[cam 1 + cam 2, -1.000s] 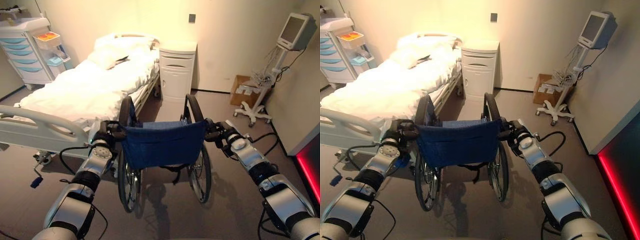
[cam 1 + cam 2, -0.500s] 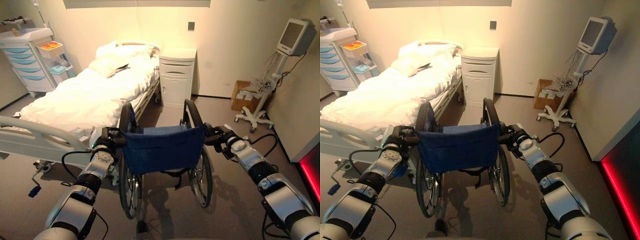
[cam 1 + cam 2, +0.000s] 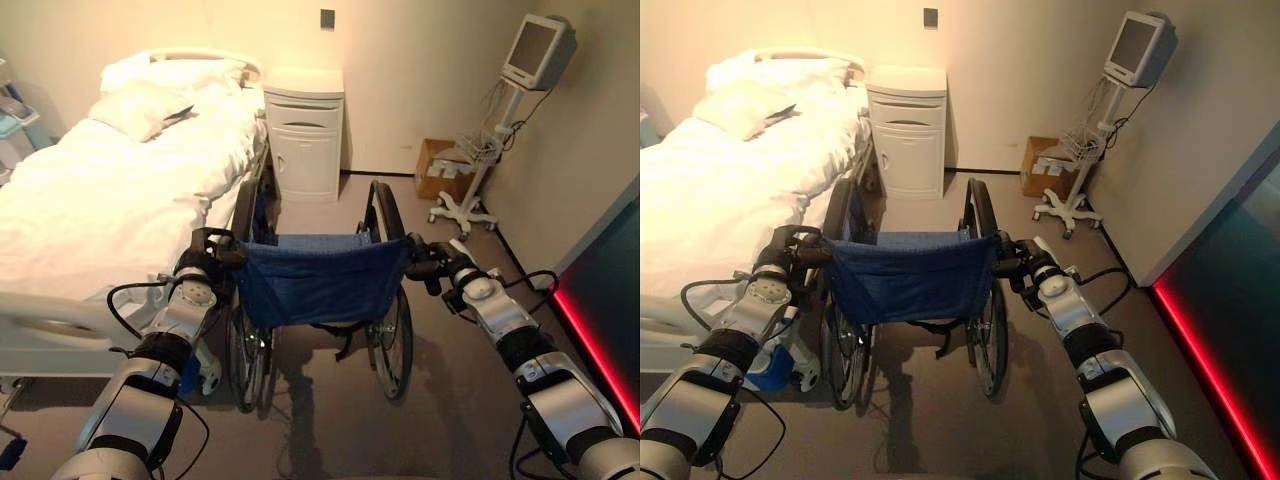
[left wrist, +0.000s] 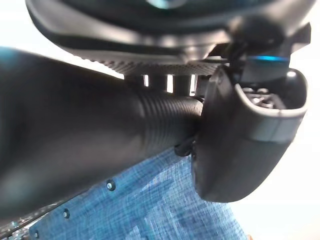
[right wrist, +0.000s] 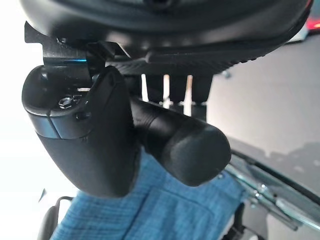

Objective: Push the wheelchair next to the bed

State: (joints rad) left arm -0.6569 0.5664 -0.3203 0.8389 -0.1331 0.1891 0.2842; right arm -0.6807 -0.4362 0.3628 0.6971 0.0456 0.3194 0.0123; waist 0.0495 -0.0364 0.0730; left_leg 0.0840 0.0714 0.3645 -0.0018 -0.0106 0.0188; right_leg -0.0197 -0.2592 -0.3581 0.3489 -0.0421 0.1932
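A wheelchair [image 3: 320,285] with a blue cloth back stands in front of me, its left wheel close beside the white bed [image 3: 90,200]. My left hand [image 3: 205,252] is shut on the wheelchair's left push handle [image 4: 100,135]; the thumb [image 4: 245,135] curls over the black ribbed grip. Around the right push handle [image 5: 182,145] my right hand [image 3: 432,262] is shut, thumb [image 5: 87,135] wrapped beside the grip's rounded end. The chair points toward the far wall, along the bed's side.
A white bedside cabinet [image 3: 305,130] stands against the far wall ahead of the chair. A monitor on a wheeled stand [image 3: 470,150] and a cardboard box [image 3: 432,165] are at the right wall. Open floor lies to the right of the chair.
The view has shifted right and closer; the bed now lies directly alongside the chair's left wheel, and the drawer cart has slid mostly out of sight. Both hands still hold the handles.
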